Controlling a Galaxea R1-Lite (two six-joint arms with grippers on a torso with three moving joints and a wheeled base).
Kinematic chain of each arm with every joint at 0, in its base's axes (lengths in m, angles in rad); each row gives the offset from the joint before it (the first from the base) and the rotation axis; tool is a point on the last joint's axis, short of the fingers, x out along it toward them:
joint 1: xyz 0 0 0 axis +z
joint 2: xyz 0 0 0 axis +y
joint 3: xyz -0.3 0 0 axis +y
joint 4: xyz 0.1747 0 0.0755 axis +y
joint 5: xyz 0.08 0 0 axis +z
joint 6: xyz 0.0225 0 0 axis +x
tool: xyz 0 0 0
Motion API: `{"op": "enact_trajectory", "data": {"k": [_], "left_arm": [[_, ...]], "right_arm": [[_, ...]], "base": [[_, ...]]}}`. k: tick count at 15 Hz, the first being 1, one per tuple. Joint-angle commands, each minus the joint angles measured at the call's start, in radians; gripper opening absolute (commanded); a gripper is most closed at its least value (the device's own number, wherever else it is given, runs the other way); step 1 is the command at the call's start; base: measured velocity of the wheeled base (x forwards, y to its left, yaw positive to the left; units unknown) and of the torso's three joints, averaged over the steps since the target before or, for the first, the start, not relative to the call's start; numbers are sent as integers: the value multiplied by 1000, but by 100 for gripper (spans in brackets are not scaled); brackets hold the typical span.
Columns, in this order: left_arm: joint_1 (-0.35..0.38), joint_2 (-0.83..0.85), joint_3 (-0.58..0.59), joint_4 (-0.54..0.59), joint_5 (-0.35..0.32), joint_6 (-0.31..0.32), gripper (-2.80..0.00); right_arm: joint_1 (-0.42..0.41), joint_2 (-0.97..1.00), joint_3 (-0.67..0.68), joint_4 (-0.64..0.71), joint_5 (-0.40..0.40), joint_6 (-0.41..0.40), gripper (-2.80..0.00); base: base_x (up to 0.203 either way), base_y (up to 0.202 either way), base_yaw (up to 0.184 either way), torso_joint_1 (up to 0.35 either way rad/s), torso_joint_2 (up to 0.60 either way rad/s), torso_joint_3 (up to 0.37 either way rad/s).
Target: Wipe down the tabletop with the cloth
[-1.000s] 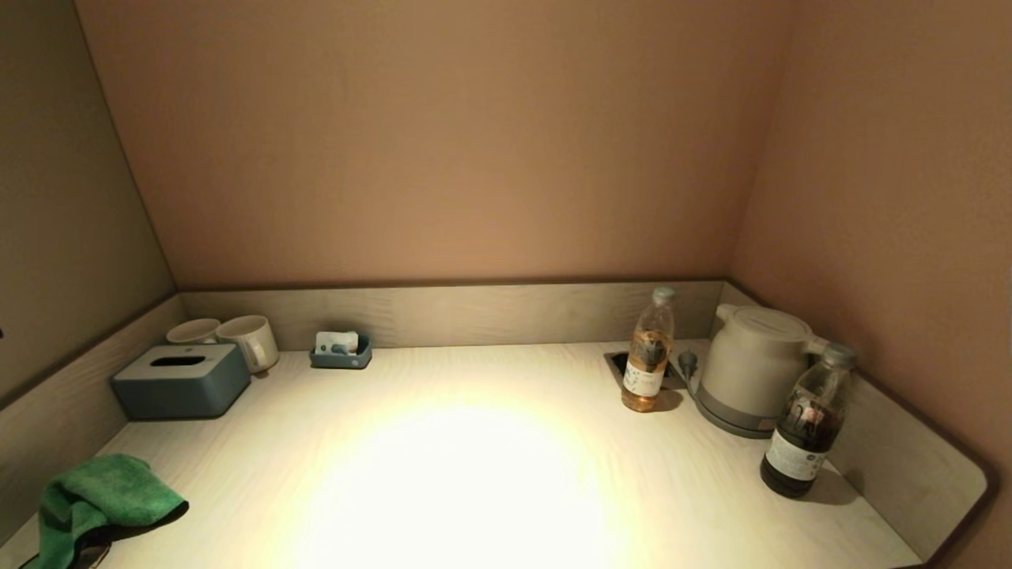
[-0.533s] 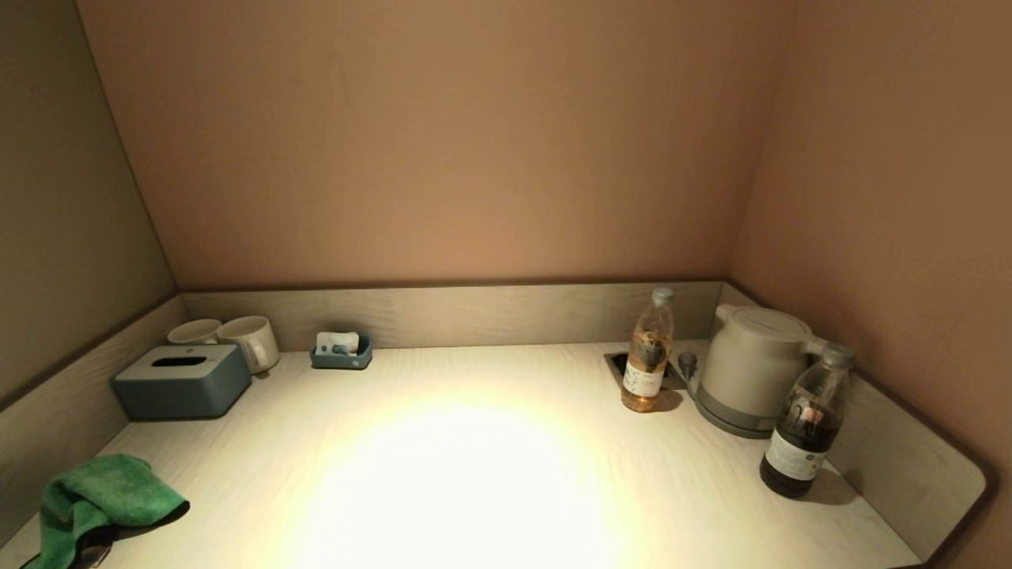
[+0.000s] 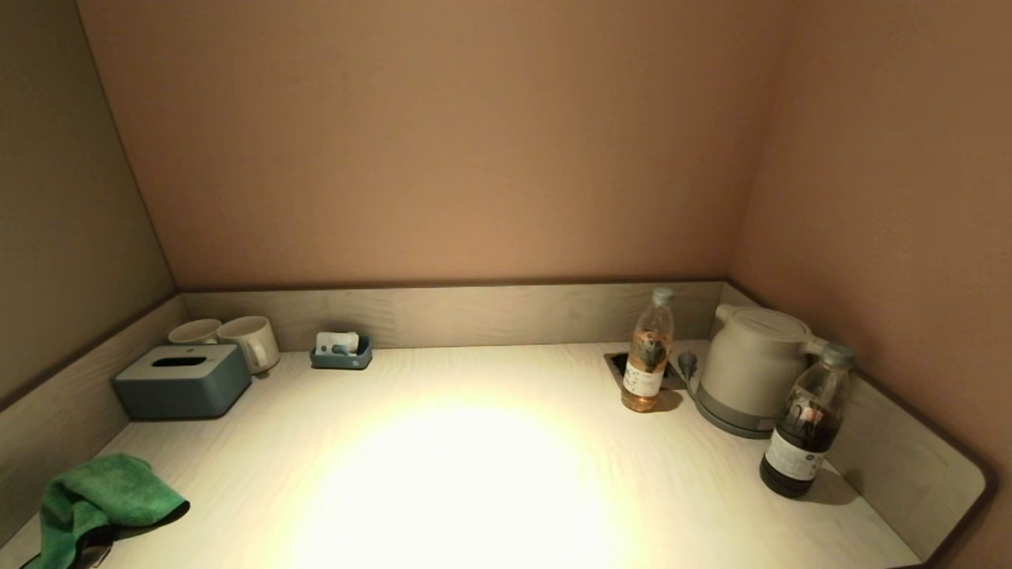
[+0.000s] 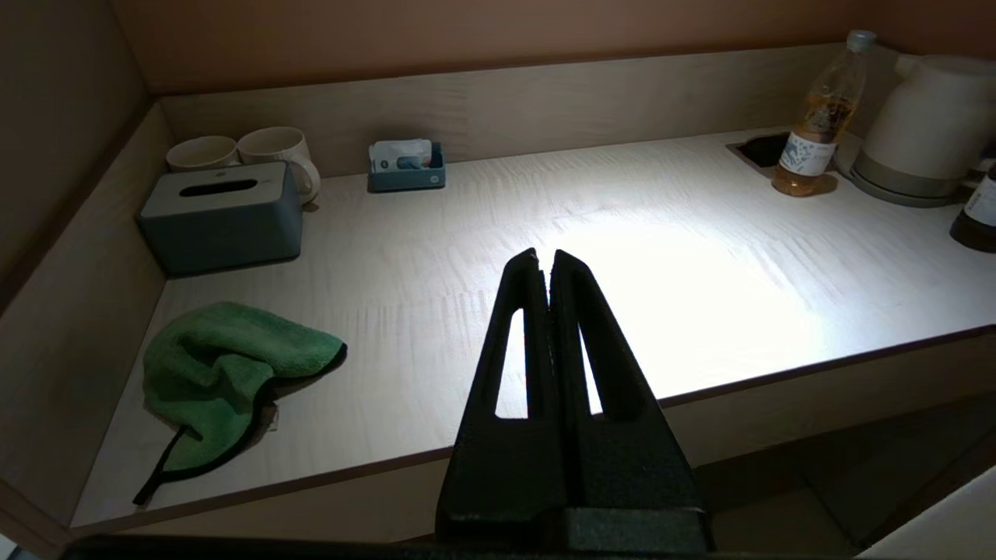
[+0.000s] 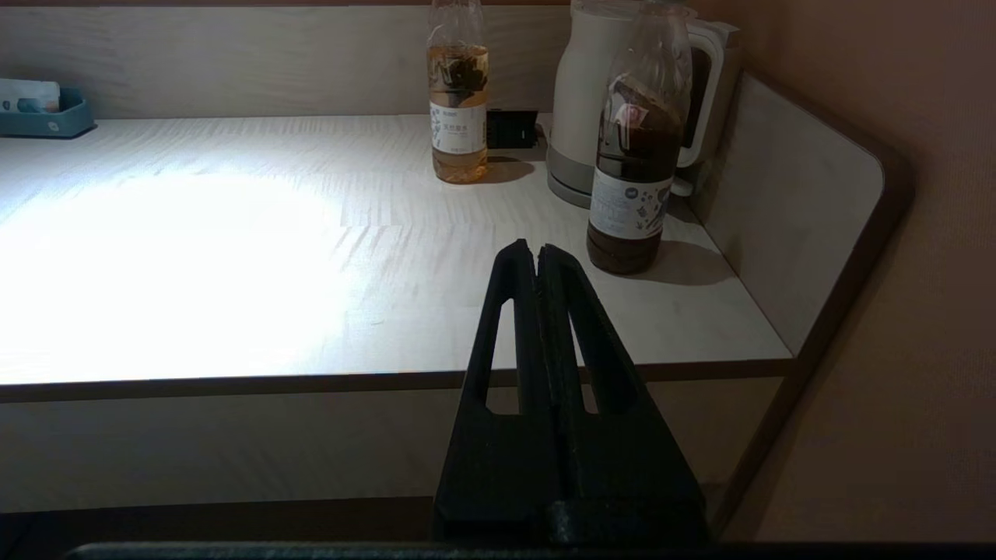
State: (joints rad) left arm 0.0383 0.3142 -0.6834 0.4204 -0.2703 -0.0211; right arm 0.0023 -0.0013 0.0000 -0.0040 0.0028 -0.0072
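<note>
From the head view, the green cloth (image 3: pixel 99 499) lies crumpled in the lower left corner of the frame on the pale wooden tabletop (image 3: pixel 474 474), a dark-edged fold trailing toward the bottom edge. Neither arm shows here.

In the left wrist view, the left gripper (image 4: pixel 545 260) fills the lower centre, its black fingers pressed together on nothing, held back from the table's front edge. The cloth (image 4: pixel 222 373) sits at lower left, bunched, with a black-trimmed tail.

In the right wrist view, the right gripper (image 5: pixel 533 253) is likewise closed and empty at lower centre, just below the dark tea bottle (image 5: pixel 636 167).
</note>
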Motion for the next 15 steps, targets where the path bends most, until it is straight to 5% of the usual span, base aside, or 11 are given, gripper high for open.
{"op": "enact_trajectory", "data": {"k": [1, 8, 13, 15], "left_arm": [[-7, -88, 55, 0, 12, 0, -280], [-29, -293, 226, -70, 69, 46, -280], [-29, -313, 539, -472, 158, 87, -280], [-29, -313, 619, -552, 183, 108, -280]], "right_arm": [[1, 1, 0, -1, 0, 0, -280], [1, 1, 0, -1, 0, 0, -280], [1, 1, 0, -1, 0, 0, -280], [-1, 1, 0, -1, 0, 0, -280]], "base": [[0, 0, 0, 0, 0, 0], [0, 0, 0, 0, 0, 0], [0, 0, 0, 0, 0, 0], [0, 0, 0, 0, 0, 0]]}}
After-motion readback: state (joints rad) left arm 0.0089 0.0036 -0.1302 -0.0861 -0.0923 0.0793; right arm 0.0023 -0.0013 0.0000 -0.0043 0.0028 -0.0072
